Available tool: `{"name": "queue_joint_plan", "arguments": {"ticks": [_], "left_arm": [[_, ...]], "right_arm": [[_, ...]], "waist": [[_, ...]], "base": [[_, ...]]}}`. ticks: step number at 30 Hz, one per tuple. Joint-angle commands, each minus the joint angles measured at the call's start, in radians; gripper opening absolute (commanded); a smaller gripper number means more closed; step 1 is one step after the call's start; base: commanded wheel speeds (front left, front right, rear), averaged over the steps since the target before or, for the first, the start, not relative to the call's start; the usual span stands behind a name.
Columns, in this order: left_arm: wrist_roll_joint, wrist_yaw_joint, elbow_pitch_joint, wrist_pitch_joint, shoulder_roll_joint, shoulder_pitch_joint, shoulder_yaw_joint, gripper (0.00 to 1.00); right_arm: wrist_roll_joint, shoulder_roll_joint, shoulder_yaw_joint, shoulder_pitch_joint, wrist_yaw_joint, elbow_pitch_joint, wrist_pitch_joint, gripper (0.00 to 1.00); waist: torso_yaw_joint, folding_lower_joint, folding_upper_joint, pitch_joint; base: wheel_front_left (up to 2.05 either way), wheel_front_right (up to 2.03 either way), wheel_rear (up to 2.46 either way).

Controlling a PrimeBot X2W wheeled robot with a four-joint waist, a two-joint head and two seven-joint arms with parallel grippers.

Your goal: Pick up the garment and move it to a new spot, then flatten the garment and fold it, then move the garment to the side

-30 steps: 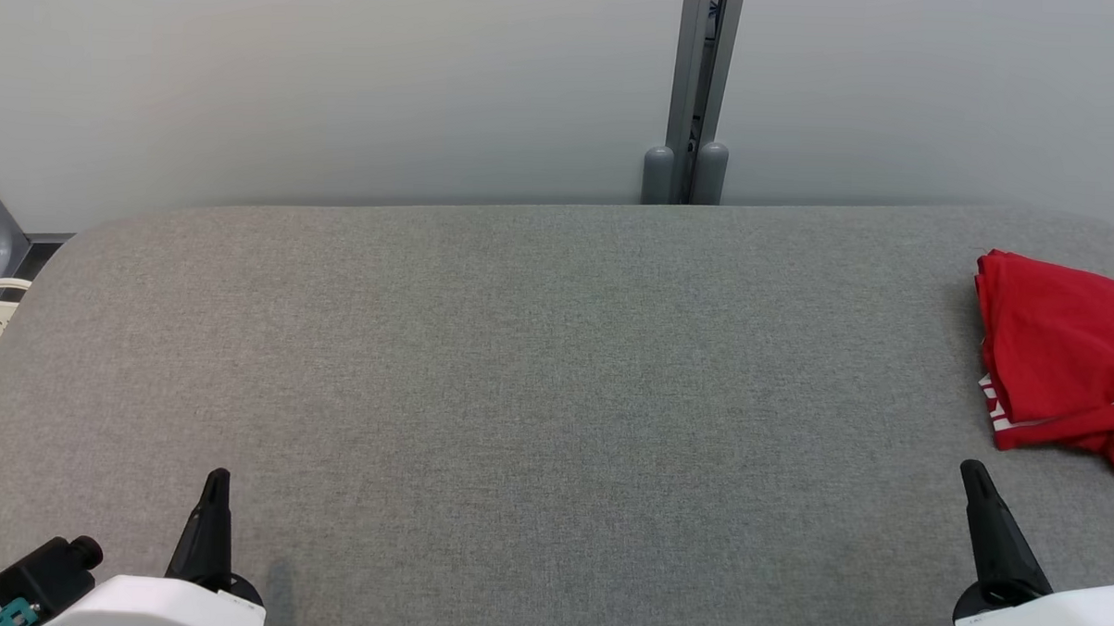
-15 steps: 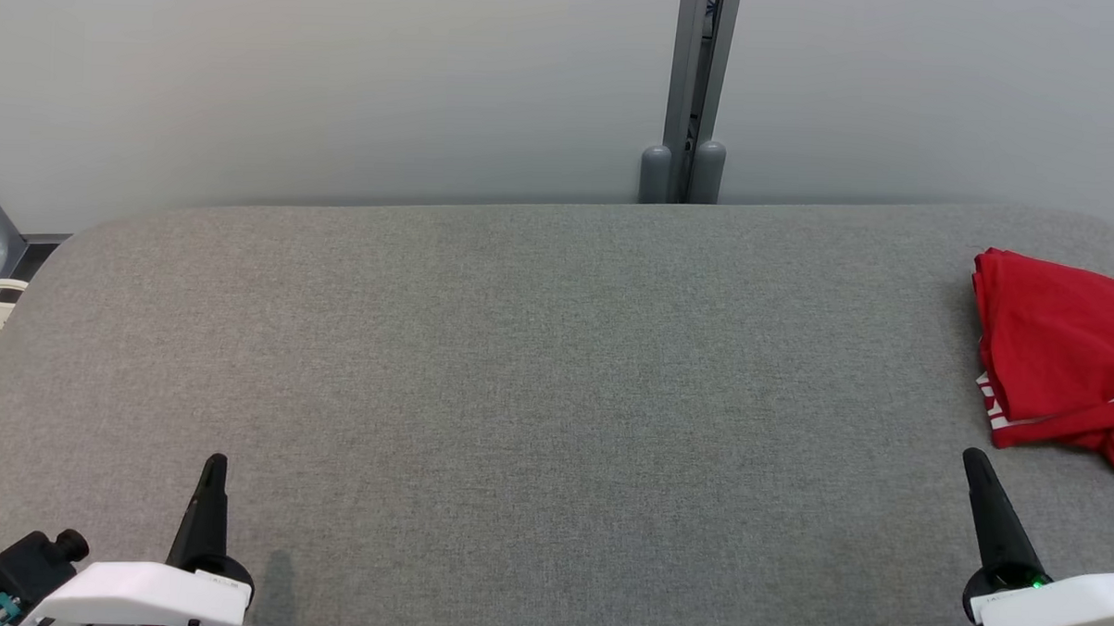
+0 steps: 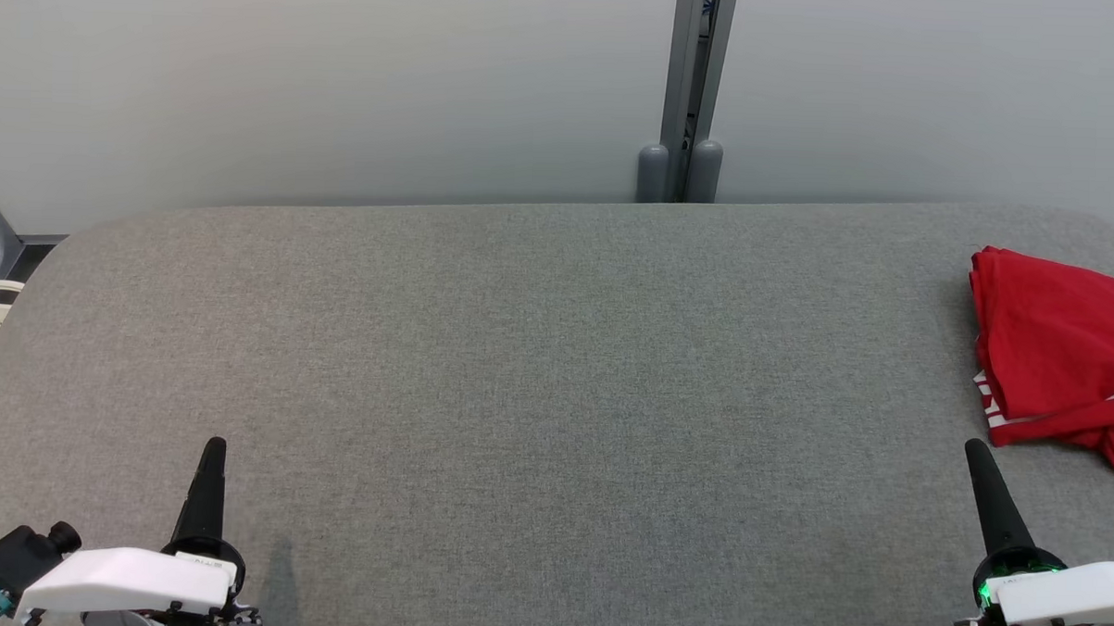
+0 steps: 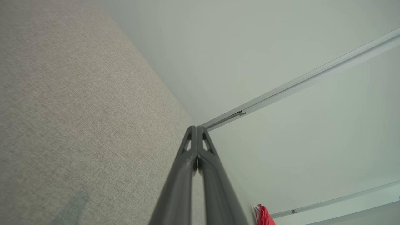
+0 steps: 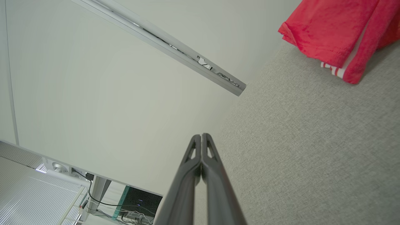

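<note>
resting empty near front edge of table (image 3: 537, 349), l gripper (image 3: 212, 449) & r gripper (image 3: 976, 453) both clenched; red garment (image 3: 1056, 349) folded far right.

a lab: grey fabric-covered table (image 3: 556, 350), plain partition panels (image 3: 343, 83), cabled equipment (image 5: 137, 200) behind.

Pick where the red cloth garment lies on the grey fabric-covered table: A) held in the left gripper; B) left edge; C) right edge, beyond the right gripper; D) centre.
C: the red cloth garment lies at the right edge of the grey table, beyond the right gripper.
</note>
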State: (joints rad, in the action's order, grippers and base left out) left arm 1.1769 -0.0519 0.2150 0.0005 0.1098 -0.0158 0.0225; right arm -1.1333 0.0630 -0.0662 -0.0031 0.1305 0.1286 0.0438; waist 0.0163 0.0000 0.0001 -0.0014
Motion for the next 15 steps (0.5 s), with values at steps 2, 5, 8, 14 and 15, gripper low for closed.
{"name": "queue_joint_plan", "arguments": {"ticks": [2, 5, 8, 14, 15], "left_arm": [[0.03, -0.01, -0.005, 0.008, 0.002, -0.03, 0.013, 0.0], [0.057, -0.014, -0.002, 0.016, -0.002, -0.034, 0.018, 0.0], [0.081, -0.02, 0.0, 0.022, -0.006, -0.04, 0.024, 0.0], [0.13, -0.029, 0.004, 0.035, -0.013, -0.049, 0.033, 0.0], [0.138, -0.03, 0.005, 0.037, -0.014, -0.05, 0.035, 0.0]], "right_arm": [[-0.037, 0.01, -0.006, -0.022, 0.0, 0.001, 0.005, 0.0], [-0.066, 0.01, -0.007, -0.029, 0.0, 0.008, 0.008, 0.0], [-0.096, 0.01, -0.008, -0.035, 0.0, 0.015, 0.011, 0.0], [-0.152, 0.01, -0.01, -0.044, 0.0, 0.029, 0.017, 0.0], [-0.161, 0.01, -0.01, -0.046, 0.0, 0.031, 0.017, 0.0]], "waist": [[-0.001, 0.0, -0.0001, 0.0], [-0.001, 0.0, -0.0001, 0.0], [-0.002, 0.0, -0.0001, 0.001], [-0.004, 0.0, -0.0001, 0.001], [-0.004, 0.0, -0.0001, 0.001]], "base": [[0.0, 0.0, 0.0], [0.0, 0.0, 0.0], [0.0, 0.0, 0.0], [0.0, 0.0, 0.0], [0.0, 0.0, 0.0]]}}
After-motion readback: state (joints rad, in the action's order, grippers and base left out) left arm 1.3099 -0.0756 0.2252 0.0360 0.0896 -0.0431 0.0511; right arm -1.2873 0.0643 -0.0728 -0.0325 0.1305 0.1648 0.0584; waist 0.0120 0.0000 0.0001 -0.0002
